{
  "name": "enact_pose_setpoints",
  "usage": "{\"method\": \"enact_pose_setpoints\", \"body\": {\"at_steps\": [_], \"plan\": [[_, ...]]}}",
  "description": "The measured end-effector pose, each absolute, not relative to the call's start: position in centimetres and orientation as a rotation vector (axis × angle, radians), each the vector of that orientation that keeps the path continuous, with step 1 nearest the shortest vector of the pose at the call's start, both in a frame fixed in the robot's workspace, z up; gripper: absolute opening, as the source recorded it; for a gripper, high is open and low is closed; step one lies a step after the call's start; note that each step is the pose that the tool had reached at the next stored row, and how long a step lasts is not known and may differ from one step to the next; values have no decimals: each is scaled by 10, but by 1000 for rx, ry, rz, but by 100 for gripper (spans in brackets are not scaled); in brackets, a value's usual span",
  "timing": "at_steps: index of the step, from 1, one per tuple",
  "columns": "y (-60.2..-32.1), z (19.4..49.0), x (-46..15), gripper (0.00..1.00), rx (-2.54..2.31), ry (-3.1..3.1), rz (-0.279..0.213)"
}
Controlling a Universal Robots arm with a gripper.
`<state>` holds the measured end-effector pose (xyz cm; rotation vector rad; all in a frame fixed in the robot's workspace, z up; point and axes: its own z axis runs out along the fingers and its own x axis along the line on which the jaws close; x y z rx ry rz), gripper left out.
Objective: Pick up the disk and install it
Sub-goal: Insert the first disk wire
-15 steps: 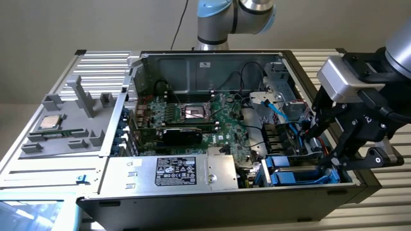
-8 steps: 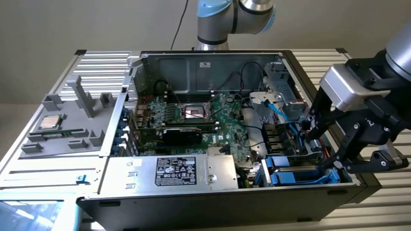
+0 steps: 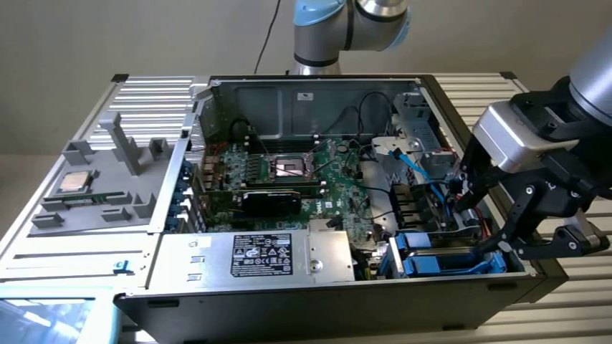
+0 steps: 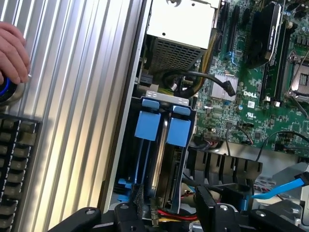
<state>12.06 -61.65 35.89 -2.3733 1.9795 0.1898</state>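
Note:
The disk (image 4: pixel 166 164) stands on edge in the drive bay at the corner of the open computer case, silver metal between blue carrier frames with two blue tabs (image 4: pixel 147 124). In the exterior view the same blue carriers (image 3: pixel 445 258) sit low in the case on the exterior view's right. My gripper (image 3: pixel 483 226) hangs at the end of that bay. Its black fingers (image 4: pixel 207 205) are spread to either side of the disk's end, and the gripper (image 4: pixel 169 212) is open and holds nothing.
The case holds a green motherboard (image 3: pixel 287 172), a labelled power-supply box (image 3: pixel 258 254) and loose cables (image 4: pixel 203 79) beside the bay. A grey tray with a small CPU chip (image 3: pixel 77 181) lies on the ribbed metal table (image 4: pixel 77 96). A hand (image 4: pixel 12 53) rests near a keyboard (image 4: pixel 14 164).

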Motion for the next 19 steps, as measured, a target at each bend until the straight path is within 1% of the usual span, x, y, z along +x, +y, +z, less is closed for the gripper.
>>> {"method": "enact_pose_setpoints", "body": {"at_steps": [2,4,5,7,9,12,19], "plan": [[-620,359,118,56,-2372,1978,188],[-621,359,116,56,-2368,1973,175],[-622,359,115,56,-2364,1969,163],[-622,359,115,56,-2351,1954,126],[-625,359,115,56,-2337,1940,110],[-629,359,113,56,-2322,1927,114],[-637,358,110,56,-2301,1910,143]]}}
